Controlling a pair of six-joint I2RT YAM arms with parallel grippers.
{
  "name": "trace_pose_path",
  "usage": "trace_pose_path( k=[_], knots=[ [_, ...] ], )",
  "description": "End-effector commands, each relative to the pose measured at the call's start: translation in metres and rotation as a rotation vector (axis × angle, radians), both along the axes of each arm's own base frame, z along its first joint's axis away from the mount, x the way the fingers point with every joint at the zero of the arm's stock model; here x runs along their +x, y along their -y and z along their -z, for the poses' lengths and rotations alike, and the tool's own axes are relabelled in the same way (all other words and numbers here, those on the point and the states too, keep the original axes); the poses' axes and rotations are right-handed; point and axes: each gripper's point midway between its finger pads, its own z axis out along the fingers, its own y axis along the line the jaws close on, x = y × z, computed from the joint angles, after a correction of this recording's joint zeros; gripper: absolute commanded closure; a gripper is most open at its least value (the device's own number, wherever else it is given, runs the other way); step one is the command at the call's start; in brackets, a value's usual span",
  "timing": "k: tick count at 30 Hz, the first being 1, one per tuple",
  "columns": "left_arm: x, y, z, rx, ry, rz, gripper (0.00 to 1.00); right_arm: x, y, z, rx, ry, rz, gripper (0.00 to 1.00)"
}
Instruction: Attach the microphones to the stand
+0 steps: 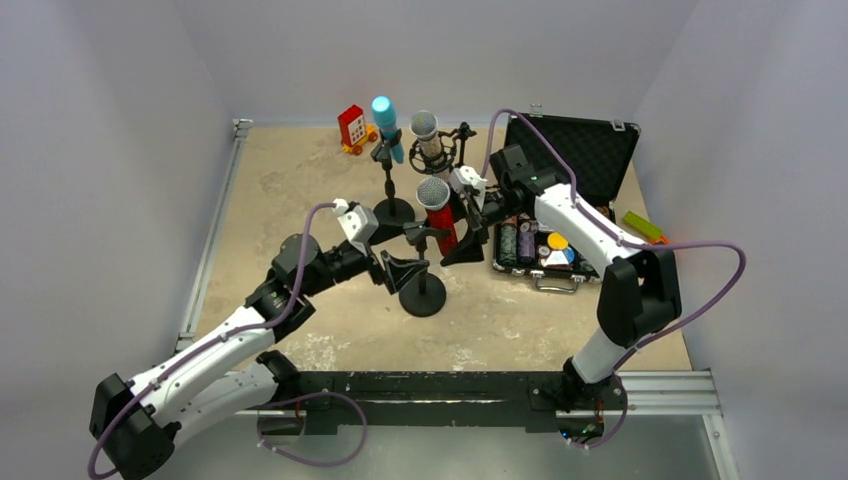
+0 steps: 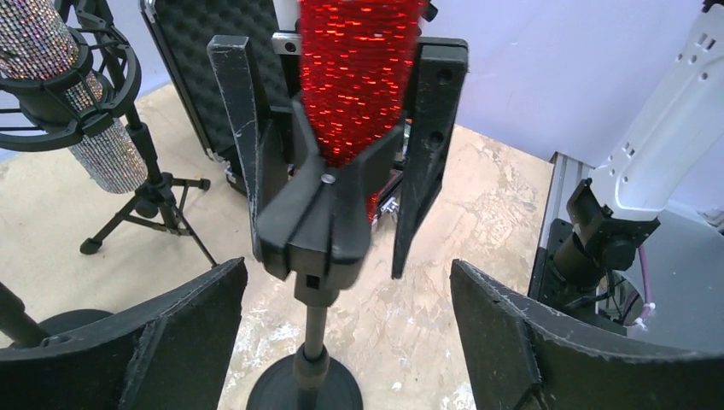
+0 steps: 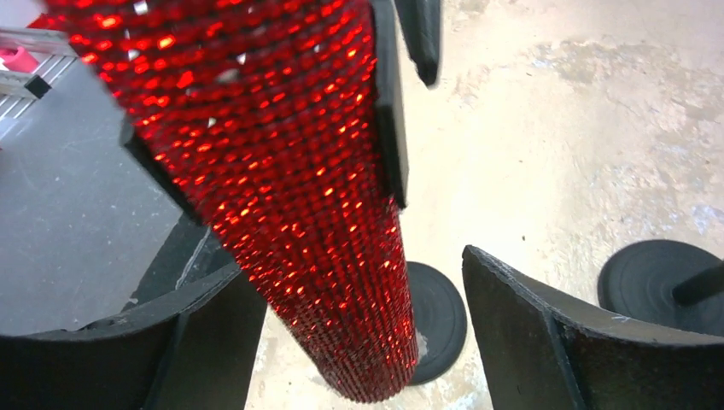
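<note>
Red-glitter microphone [image 1: 437,212] stands upright at mid-frame in the top view, its lower end in the stand clip [image 2: 323,224]. The left gripper [image 1: 405,263] and right gripper [image 1: 468,235] both have jaws spread, pinching nothing. The microphone looks rigid and top-heavy, and is probably best held mid-body, below the mesh head.

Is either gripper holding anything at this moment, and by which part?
Nothing is held. The left gripper and right gripper are both open; the red microphone sits in the stand's clip, unclamped between the right gripper's fingers.
</note>
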Motion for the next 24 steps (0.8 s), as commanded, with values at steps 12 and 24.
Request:
trace_pose_path(
  k=[12, 24],
  knots=[
    [-0.022, -0.026, 0.063, 0.058, 0.084, -0.012, 0.06, 0.023, 0.041, -0.031, -0.039, 0.139, 0.187, 0.09],
    [0.012, 0.005, 0.060, 0.027, 0.248, 0.001, 0.07, 0.005, 0.082, -0.043, -0.161, 0.335, 0.377, 0.06]
  ],
)
